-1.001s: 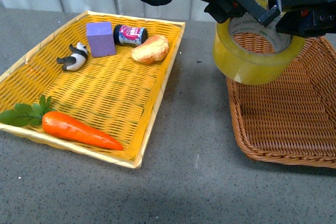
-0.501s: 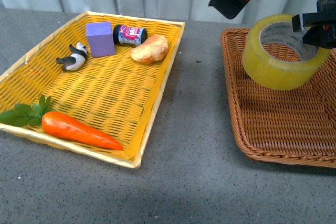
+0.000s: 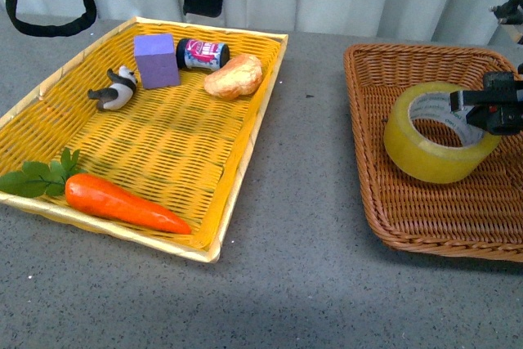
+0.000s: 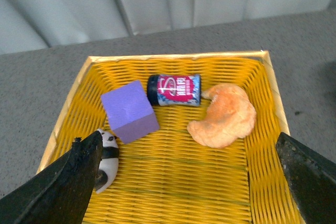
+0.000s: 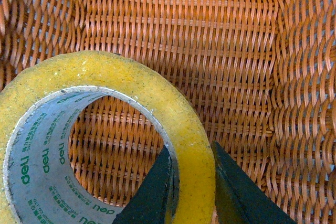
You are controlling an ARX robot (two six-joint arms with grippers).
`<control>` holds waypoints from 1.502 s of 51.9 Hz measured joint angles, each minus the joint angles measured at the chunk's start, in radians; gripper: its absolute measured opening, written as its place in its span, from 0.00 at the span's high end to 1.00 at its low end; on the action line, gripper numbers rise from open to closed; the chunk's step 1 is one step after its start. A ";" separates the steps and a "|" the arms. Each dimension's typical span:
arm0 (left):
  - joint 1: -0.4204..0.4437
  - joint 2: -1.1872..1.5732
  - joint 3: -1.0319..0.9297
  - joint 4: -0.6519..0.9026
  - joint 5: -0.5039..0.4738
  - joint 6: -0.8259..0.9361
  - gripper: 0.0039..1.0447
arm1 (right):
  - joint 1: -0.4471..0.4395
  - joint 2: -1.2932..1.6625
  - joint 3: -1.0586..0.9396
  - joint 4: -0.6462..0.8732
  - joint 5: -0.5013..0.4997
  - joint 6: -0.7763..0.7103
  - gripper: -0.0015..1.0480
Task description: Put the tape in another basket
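Tape (image 3: 431, 155) wall pinched between right fingers (image 5: 155, 192), inside basket (image 3: 369, 194).

The front camera looks down from the robot's body at the yellow tray (image 3: 176, 132) and brown basket (image 3: 425, 55). The camera behind the left claw (image 4: 189, 136) sees the tray's far end below. The one behind the right claw (image 5: 190, 150) sees tape (image 5: 131, 77) and basket floor up close.

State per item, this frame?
Dark brown woven wicker basket: holds only the tape.
Yellowish translucent tape roll: tilted, inside the basket, clamped.
Right gripper: shut on the tape's wall.
Left gripper: open, empty.
Yellow woven flat tray: holds five items.
Orange carrot: lying flat.
Red-labelled can: on its side.
Panda figure: lying down.
Purple cube: standing on a face.
Croissant: lying flat.
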 joint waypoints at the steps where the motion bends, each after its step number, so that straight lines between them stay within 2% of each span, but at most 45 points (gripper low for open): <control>1: 0.003 0.000 -0.002 0.002 -0.005 -0.012 0.06 | 0.000 0.003 0.000 0.001 0.000 0.000 0.85; 12: 0.048 -0.024 -0.023 0.035 -0.081 -0.107 0.06 | -0.008 0.061 0.000 0.015 0.005 0.003 0.85; 23: 0.053 -0.035 -0.027 0.056 -0.079 -0.137 0.06 | -0.017 0.065 0.001 0.011 0.003 0.005 0.85; 29: 0.047 -0.040 -0.027 0.055 -0.082 -0.143 0.06 | -0.023 0.065 0.001 0.008 -0.012 0.003 0.68; 36: 0.045 -0.061 -0.042 0.079 -0.130 -0.156 0.06 | -0.031 0.031 -0.021 0.045 -0.014 0.005 0.48; 40: 0.046 -0.094 -0.065 0.111 -0.181 -0.175 0.06 | -0.037 -0.038 -0.068 0.132 0.016 -0.002 0.31; 47: 0.041 -0.137 -0.100 0.153 -0.277 -0.163 0.06 | -0.045 -0.118 -0.112 0.201 0.019 -0.026 0.11; 50: 0.037 -0.145 -0.120 0.193 -0.333 -0.129 0.06 | -0.046 -0.132 -0.116 0.207 0.019 -0.030 0.07; 51: 0.037 -0.147 -0.127 0.209 -0.344 -0.118 0.06 | -0.046 -0.132 -0.118 0.212 0.020 -0.030 0.07; 54: 0.035 -0.149 -0.135 0.220 -0.352 -0.104 0.06 | -0.039 -0.104 -0.179 0.432 0.050 -0.017 0.15; 56: 0.048 -0.154 -0.165 0.288 -0.249 -0.078 0.10 | -0.034 -0.077 -0.269 0.702 0.059 -0.008 0.23; 57: 0.059 -0.163 -0.202 0.367 -0.141 -0.070 0.16 | -0.031 -0.072 -0.328 0.837 0.058 -0.005 0.28; 59: 0.072 -0.175 -0.250 0.449 -0.021 -0.059 0.23 | -0.026 -0.074 -0.391 0.982 0.057 -0.004 0.35; 62: 0.087 -0.203 -0.316 0.512 0.070 -0.052 0.31 | -0.026 -0.103 -0.445 1.110 0.057 -0.004 0.43; 65: 0.097 -0.246 -0.379 0.544 0.116 -0.048 0.40 | -0.027 -0.157 -0.489 1.169 0.061 -0.003 0.52; 70: 0.134 -0.364 -0.529 0.587 0.151 -0.040 0.64 | -0.029 -0.295 -0.606 1.180 0.064 0.000 0.76; 78: 0.172 -0.466 -0.665 0.600 0.178 -0.038 0.91 | -0.027 -0.418 -0.714 1.145 0.061 0.001 0.99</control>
